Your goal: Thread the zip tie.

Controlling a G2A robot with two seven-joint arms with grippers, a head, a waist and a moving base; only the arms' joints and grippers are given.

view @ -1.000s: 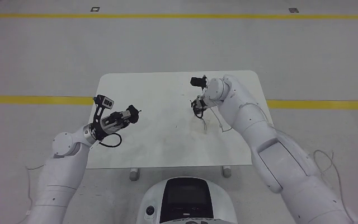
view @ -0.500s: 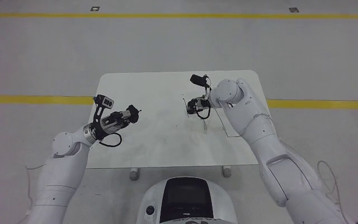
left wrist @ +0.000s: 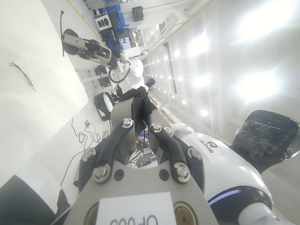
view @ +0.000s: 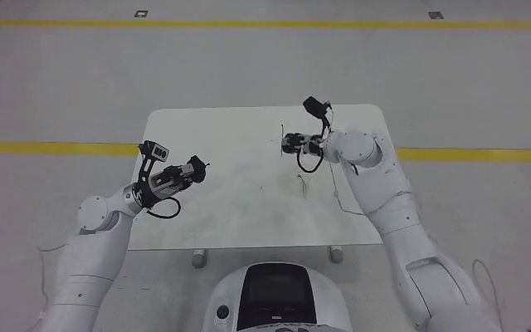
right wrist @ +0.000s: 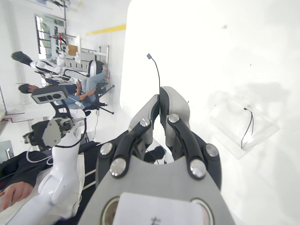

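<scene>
Table (view: 224, 207): white, rounded corners. Everything below is placed against it.

Right gripper (right wrist: 160, 92): up off the table, over the far half and right of the table's middle. It is turned sideways and points toward the table's left side. Claw is clamped tight, pads pressed together on the zip tie.

Left gripper (left wrist: 140, 94): off the table surface, over its left part at about mid depth, aimed across toward the table's right side. Claw is narrow and the fingers meet at the tips. Can't tell if anything sits between them.

Clear bag (right wrist: 234, 118): flat on the table, right of the table's middle and on the near side of the right gripper. Apart from both claws.

Zip tie (right wrist: 157, 71): black and thin, lifted off the table and pinched partway along its length in the right claw. The head end stands clear beyond the fingertips with a slight curve. In the left wrist view the strap sticks out on both sides of the fingers. It is not looped, and the tail is not in the head.

Second black tie (right wrist: 249, 122): inside the clear bag on the table, bent in a shallow arc.
</scene>
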